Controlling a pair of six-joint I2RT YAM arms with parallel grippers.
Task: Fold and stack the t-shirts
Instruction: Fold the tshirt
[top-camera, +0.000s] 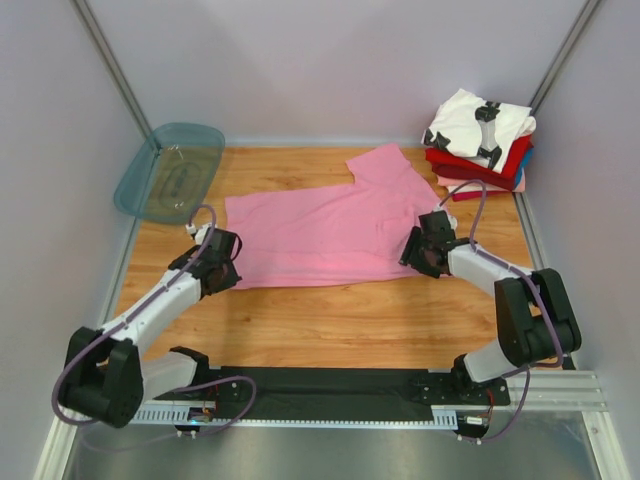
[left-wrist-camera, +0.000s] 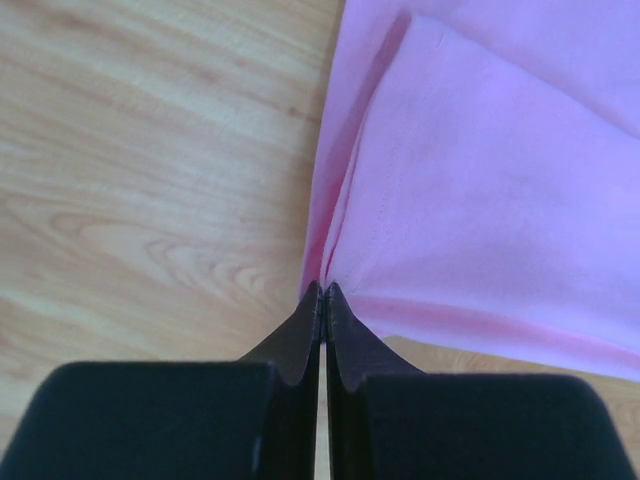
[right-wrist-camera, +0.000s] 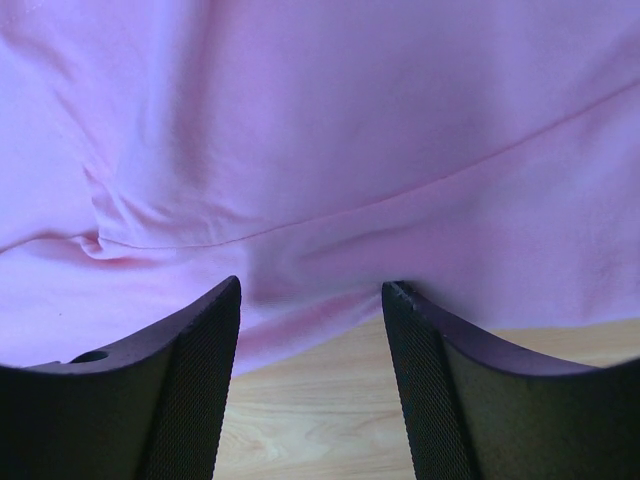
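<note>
Top external view gives you the pink t-shirt (top-camera: 320, 235) spread flat in the middle of the surface (top-camera: 330, 320), with the folded stack (top-camera: 478, 150) at the far right corner. Your left end effector (left-wrist-camera: 322, 290) is clamped tight on the shirt's near left corner. Your right end effector (right-wrist-camera: 312, 290) stands open astride its near right edge. A teal tray (top-camera: 170, 172) sits at the far left corner

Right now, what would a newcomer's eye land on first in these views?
The pink t-shirt spread flat across the middle of the wooden table, with the left gripper shut on its left edge and the right gripper open over its near right edge. Next, the stack of folded t-shirts in the far right corner, white with black print on top, and the clear teal tray at far left.
</note>
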